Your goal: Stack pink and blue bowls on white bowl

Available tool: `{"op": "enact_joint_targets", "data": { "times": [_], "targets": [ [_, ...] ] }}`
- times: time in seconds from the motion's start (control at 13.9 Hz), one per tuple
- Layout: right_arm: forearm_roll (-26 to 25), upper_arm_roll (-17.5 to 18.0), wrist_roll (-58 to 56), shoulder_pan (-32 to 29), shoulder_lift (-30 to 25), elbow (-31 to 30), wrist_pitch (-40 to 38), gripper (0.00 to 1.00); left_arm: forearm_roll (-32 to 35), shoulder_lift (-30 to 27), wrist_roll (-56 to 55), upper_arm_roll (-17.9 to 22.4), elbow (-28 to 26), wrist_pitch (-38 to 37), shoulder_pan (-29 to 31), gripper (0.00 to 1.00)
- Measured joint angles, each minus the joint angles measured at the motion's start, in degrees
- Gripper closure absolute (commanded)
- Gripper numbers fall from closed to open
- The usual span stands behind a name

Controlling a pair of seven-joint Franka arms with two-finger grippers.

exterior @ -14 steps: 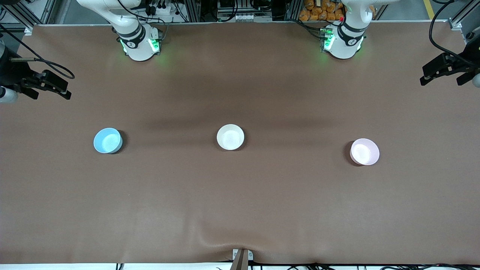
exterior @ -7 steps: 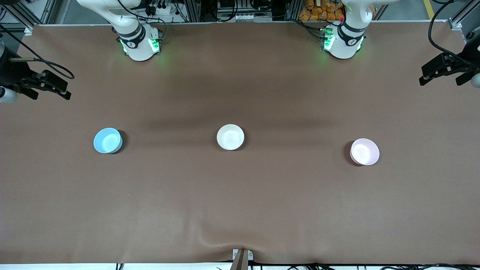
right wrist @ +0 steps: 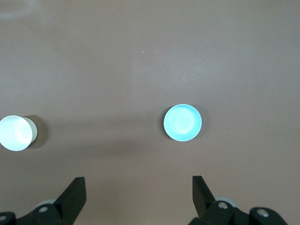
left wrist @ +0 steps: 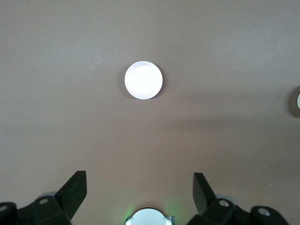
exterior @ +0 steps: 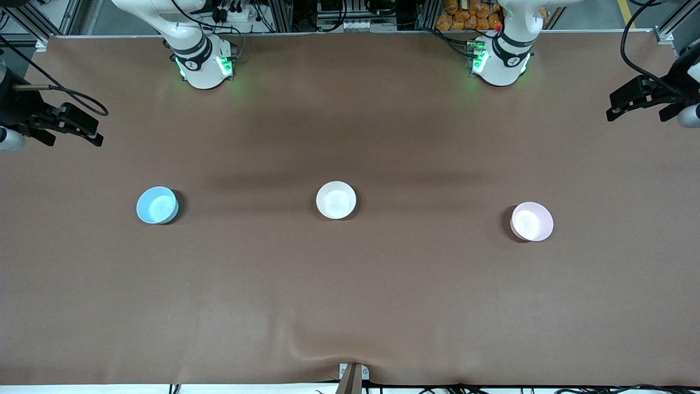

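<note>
Left gripper (exterior: 629, 102) creeps inward at the desk (exterior: 383, 301) edge, jaws spread | right gripper (exterior: 82, 127) waits, jaws wide | blue bowl (exterior: 157, 205), white bowl (exterior: 336, 200), pink bowl (exterior: 531, 221) sit well apart in a row, untouched | you've stacked nothing yet; pink looks first.

- Both arms have glossy white rounded shells, with a black ring band around the lower joint.
- Each base glows green: right arm base (exterior: 202, 65), left arm base (exterior: 499, 63).
- Black cables trail from each wrist.
- The left gripper (left wrist: 139, 192) and right gripper (right wrist: 139, 194) are matte black, with wedge-shaped fingers (left wrist: 75, 190) and small silver screws.
</note>
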Motion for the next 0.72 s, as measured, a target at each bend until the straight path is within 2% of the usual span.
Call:
{"op": "enact_joint_targets", "data": {
  "times": [0.36,0.58,0.72],
  "targets": [
    [0.0,0.0,0.0,0.0,0.0,0.0,0.04,0.0,0.0,0.06,0.0,-0.41,-1.06,0.19,-0.06,0.0],
    [0.0,0.0,0.0,0.0,0.0,0.0,0.12,0.0,0.0,0.2,0.0,-0.27,-3.99,2.64,0.08,0.0],
    [0.0,0.0,0.0,0.0,0.01,-0.01,0.12,0.0,0.0,0.32,0.0,-0.23,-7.43,6.96,0.39,0.0]
  ]
}}
